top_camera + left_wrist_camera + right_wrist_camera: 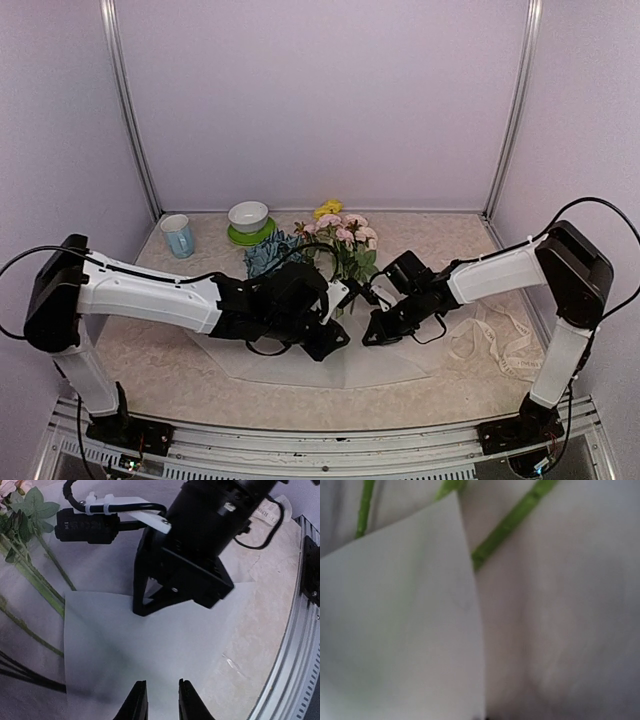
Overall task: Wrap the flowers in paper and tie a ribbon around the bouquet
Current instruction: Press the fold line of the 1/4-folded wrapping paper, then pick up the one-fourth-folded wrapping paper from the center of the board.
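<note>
right pincer (138, 609) clenched on paper (150, 670) flap to keep it folded over the flowers' (340, 238) stems; left pincer (162, 684) hovers above the paper, slightly released.

Left arm (150, 295), right arm (495, 275) stretched inward, low. Left fingers (136, 702) narrowly parted; right fingers (139, 595) closed.

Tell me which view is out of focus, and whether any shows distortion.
Right wrist view: badly out of focus, too close to the paper; the green stems are soft smears. Left wrist view: sharp, but the wide lens bends the edge of the table. Top external view: even light, sharp, only faint shadows.
</note>
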